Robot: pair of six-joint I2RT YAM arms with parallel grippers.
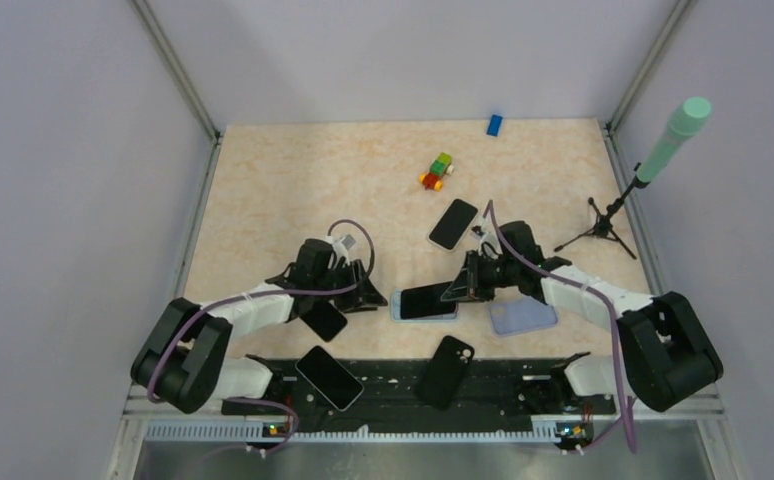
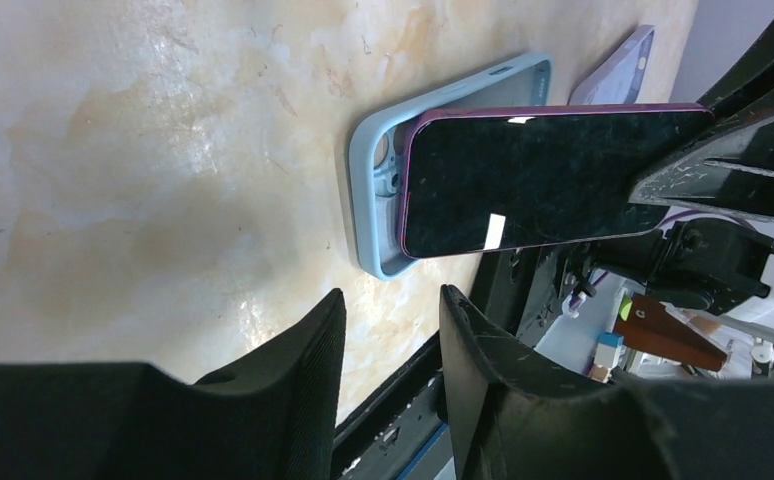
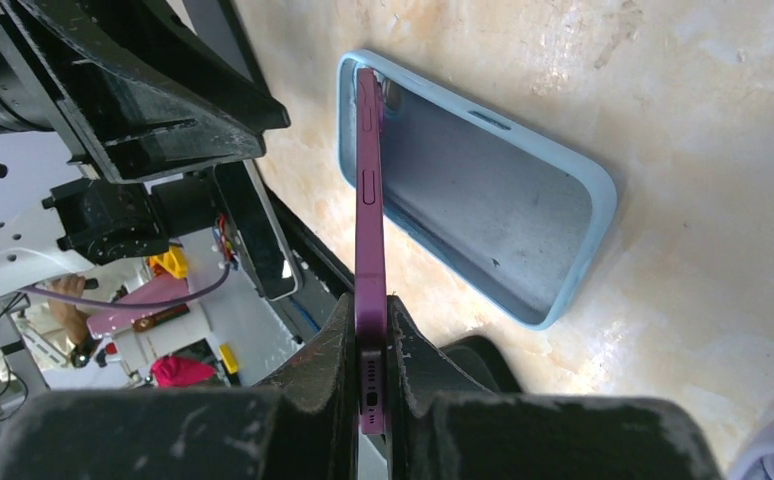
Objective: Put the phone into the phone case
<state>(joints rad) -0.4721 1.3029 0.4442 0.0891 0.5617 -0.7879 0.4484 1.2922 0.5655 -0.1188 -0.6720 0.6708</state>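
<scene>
Marbled table (image 1: 293, 190) bears one blue case (image 3: 483, 190); right tool (image 3: 371, 340) clamps one phone (image 2: 543, 180), left tool (image 2: 393, 330) narrowly parted.

Pale blue phone case (image 2: 366, 190) lies flat on the table at near centre, open side up, with its camera-cutout end to the left. Purple-edged phone (image 2: 543, 180), dark screen up, sits lengthwise over it and is tilted. Its left end dips into the cutout end and its right end is raised, pinched in the right gripper (image 3: 368, 335), so it is not seated.
</scene>
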